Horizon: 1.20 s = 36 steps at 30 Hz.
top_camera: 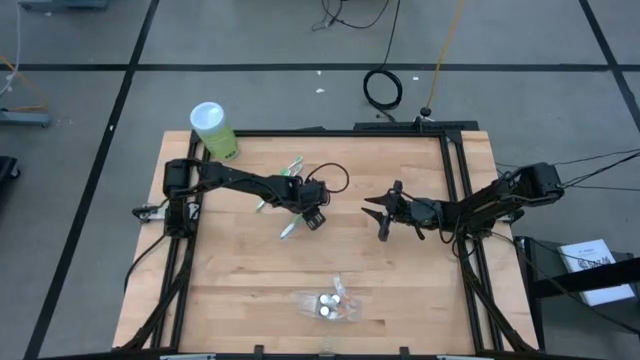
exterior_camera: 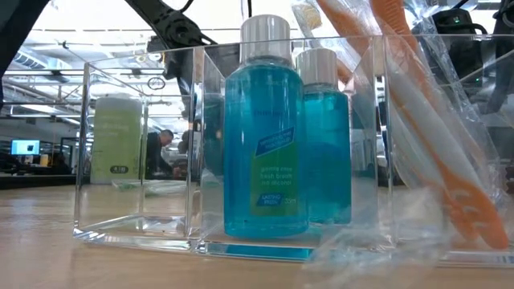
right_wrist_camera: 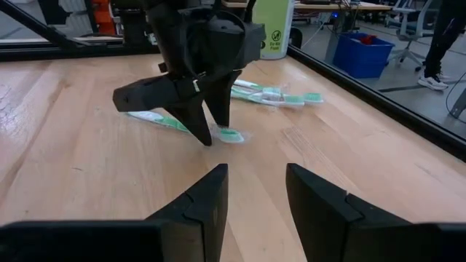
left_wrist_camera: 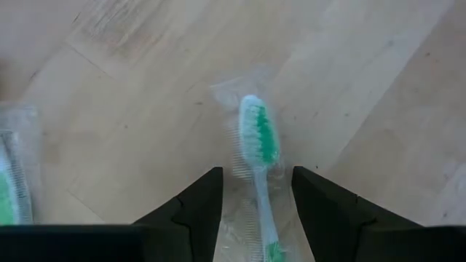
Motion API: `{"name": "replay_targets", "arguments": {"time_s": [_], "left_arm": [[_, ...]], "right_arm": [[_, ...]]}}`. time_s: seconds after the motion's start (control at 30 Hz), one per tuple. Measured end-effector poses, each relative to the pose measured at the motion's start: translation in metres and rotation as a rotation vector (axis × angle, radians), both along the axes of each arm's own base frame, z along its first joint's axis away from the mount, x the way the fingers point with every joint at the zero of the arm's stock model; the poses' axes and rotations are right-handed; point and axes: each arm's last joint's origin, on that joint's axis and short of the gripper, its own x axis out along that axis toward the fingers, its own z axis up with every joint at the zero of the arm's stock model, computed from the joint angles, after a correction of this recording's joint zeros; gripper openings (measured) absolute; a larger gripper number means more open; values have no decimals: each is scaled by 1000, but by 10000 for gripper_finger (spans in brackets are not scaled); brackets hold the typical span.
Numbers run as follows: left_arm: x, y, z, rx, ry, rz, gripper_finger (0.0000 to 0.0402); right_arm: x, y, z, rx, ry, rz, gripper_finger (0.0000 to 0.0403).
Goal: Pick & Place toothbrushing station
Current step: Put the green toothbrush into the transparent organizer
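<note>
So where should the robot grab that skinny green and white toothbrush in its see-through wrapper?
Best on the thin handle, just behind the bristle head, coming straight down from above. The wrapped green-and-white toothbrush lies flat on the wooden table, so only its narrow sides can be pinched. The left gripper is already open with a finger on each side of the handle.

The high view looks straight down from far up and sees the whole table (top_camera: 240, 270) and both arms. The low view sits right on the table top, very close to a clear box (exterior_camera: 136, 152) with blue bottles (exterior_camera: 265, 136), and looks level into the room. The left wrist view looks down, very near a toothbrush (left_wrist_camera: 256, 145). The right wrist view looks across the table at the left gripper (right_wrist_camera: 211, 135) over that same toothbrush (right_wrist_camera: 227, 133).
</note>
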Motion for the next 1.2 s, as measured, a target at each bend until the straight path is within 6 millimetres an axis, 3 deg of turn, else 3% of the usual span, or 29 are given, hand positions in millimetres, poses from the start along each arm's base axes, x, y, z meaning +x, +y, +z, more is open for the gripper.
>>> {"name": "replay_targets", "arguments": {"time_s": [0.23, 0.5, 0.7, 0.8, 0.93, 1.2], "left_arm": [[-3, 1, -13, -15, 84, 2, 163], [-5, 0, -15, -20, 108, -8, 17], [-9, -2, 2, 6, 80, -51, 12], [-19, -8, 26, 55, 71, -73, 9], [-30, -23, 84, 156, -109, -95, 7], [-75, -77, 175, 319, -444, -198, 6]], "right_arm": [[0, 0, 0, 0, 5, 0, 130], [0, 0, 0, 0, 5, 0, 130], [0, 0, -1, -1, 11, 0, 130], [0, 0, -2, -1, 22, 0, 130], [-1, 0, -3, -1, 28, 0, 130], [-1, 0, -2, -1, 26, 1, 130]]}}
